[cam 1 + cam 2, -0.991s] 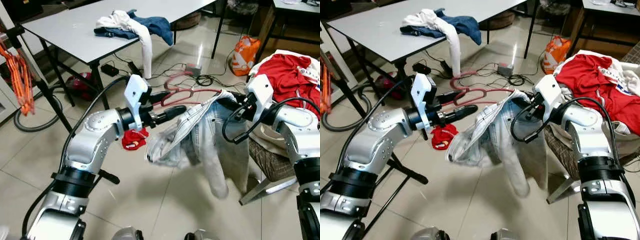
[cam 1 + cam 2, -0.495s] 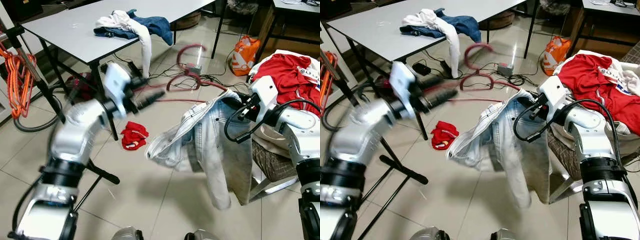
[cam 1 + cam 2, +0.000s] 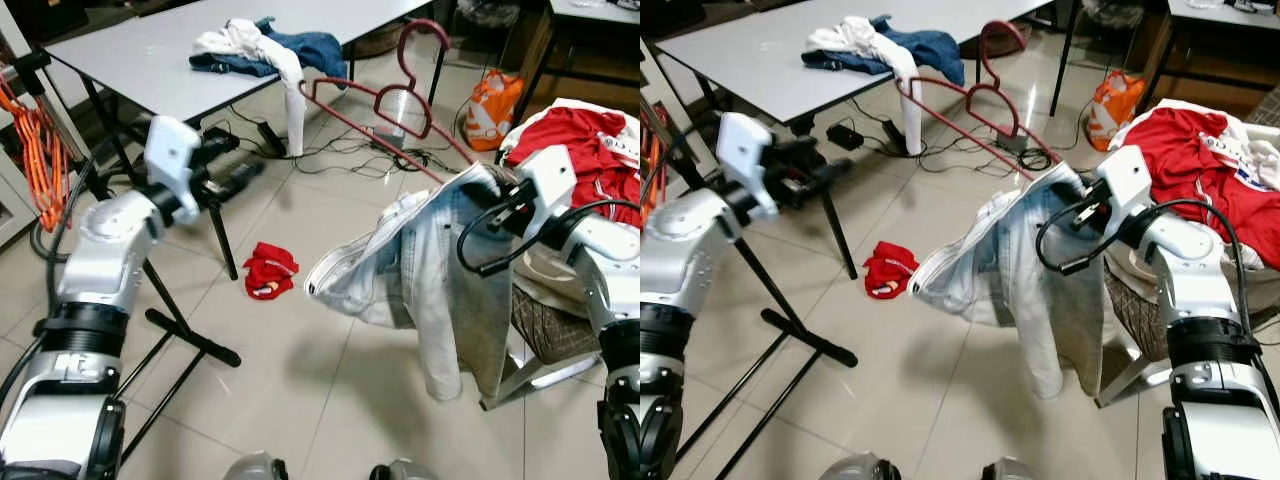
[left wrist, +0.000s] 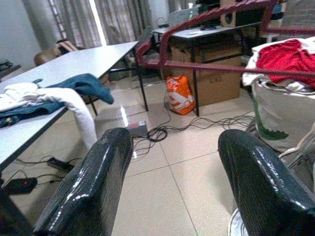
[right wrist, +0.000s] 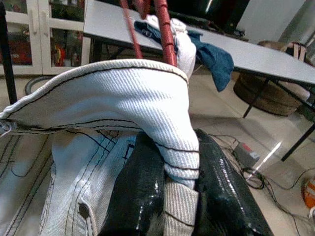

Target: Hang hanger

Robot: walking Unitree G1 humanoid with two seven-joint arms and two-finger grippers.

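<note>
The right pincer (image 5: 167, 196) is clenched on the collar of a pale denim jacket (image 3: 440, 270), holding it in the air above the tiled floor (image 3: 300, 370). A dark red hanger (image 3: 385, 95) juts up from the jacket. The left pincer (image 4: 172, 182) hangs released, well apart, beside a black stand (image 3: 215, 240) near the grey bench (image 3: 150, 60).

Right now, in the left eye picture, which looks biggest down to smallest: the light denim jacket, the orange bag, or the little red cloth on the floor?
1. Light denim jacket, held by the right gripper: by far the largest.
2. Orange bag.
3. Red cloth.

The bag and cloth look close in size, and the bag stands farther from the camera, so their order is unsure.
</note>
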